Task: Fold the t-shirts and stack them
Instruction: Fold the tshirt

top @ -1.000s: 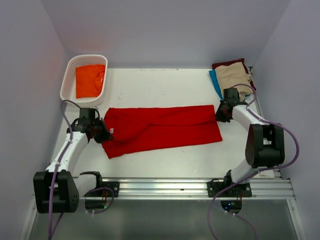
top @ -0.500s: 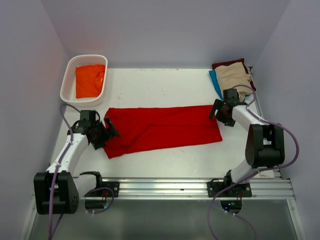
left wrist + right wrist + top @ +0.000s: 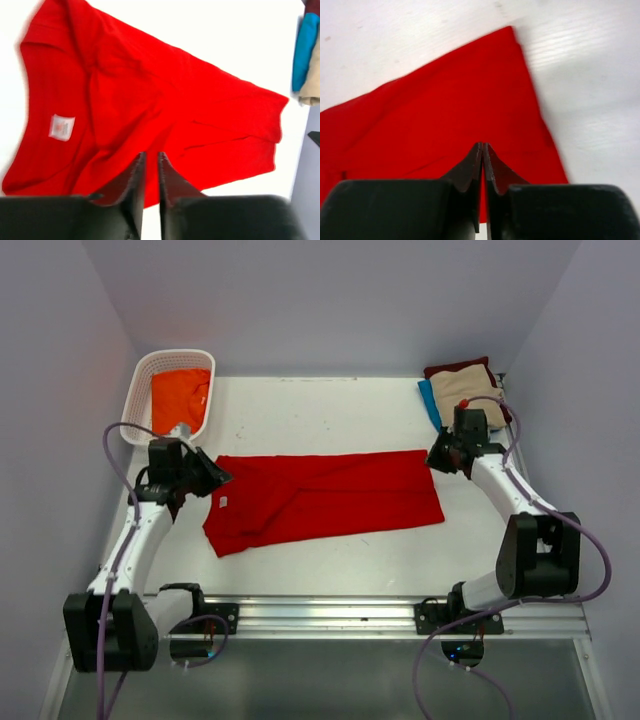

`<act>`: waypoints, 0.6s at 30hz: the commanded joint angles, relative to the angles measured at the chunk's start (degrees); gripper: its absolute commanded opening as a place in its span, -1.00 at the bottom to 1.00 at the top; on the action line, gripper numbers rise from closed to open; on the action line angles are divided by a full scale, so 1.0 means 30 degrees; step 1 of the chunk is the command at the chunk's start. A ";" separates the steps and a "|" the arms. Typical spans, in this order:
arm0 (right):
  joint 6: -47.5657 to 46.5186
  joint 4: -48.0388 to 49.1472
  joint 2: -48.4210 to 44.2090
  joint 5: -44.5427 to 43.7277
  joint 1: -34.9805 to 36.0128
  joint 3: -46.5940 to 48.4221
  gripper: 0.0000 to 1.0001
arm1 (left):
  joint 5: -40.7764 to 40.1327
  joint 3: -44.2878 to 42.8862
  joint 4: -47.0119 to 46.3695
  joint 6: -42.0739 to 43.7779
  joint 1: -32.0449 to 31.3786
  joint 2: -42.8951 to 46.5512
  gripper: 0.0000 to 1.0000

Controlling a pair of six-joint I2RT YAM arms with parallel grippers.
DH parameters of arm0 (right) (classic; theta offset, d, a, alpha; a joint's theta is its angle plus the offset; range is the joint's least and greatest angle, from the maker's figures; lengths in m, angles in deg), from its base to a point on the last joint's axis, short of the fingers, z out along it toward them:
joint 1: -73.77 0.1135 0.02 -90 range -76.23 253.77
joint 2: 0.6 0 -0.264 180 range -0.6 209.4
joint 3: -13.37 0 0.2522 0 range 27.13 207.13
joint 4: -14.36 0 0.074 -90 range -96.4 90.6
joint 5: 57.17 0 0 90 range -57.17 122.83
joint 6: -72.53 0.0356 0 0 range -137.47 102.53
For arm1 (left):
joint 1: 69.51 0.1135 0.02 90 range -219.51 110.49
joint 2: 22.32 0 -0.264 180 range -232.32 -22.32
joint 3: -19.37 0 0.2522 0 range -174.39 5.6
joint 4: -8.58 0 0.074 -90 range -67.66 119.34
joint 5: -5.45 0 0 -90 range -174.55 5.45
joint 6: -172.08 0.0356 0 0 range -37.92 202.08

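The large bright red t-shirt (image 3: 320,500) lies flat across the middle of the table, folded into a long band, with its white tag (image 3: 223,502) showing near the left end. My left gripper (image 3: 213,478) hovers above the shirt's left end, its jaws drawn together with only a thin slit between them, and holds nothing. In the left wrist view, the left gripper (image 3: 151,155) sits over the red shirt (image 3: 165,100) and the tag (image 3: 61,127). My right gripper (image 3: 437,455) is shut and empty above the shirt's right end. In the right wrist view, the right gripper (image 3: 483,145) sits over the red cloth (image 3: 445,110).
An orange shirt (image 3: 181,400) lies in the white slotted basket (image 3: 136,400) at the back left. A beige shirt (image 3: 468,390) lies on a maroon one (image 3: 460,367) and a blue one (image 3: 431,405) at the back right. Walls close in on three sides.
Both grippers have let go of the red shirt's ends, risen and drawn back. The left gripper opened and then shut. The shirt's left end has settled flat, and the tag is uncovered.
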 commanded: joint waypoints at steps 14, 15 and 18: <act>0.2379 0.4606 0.0399 0.5065 0.7931 -0.1123 -1.00 | 0.7468 -0.2050 0.0500 0.4157 -0.2320 -0.4729 -1.00; 0.2408 0.4577 0.0518 0.4917 0.8163 -0.1152 -1.00 | 0.7467 -0.2079 0.0858 0.4511 -0.2902 -0.4816 -1.00; 0.2496 0.4635 0.1015 0.4652 0.8719 -0.0890 -1.00 | 0.6970 -0.2022 0.2325 0.5188 -0.4078 -0.5372 -1.00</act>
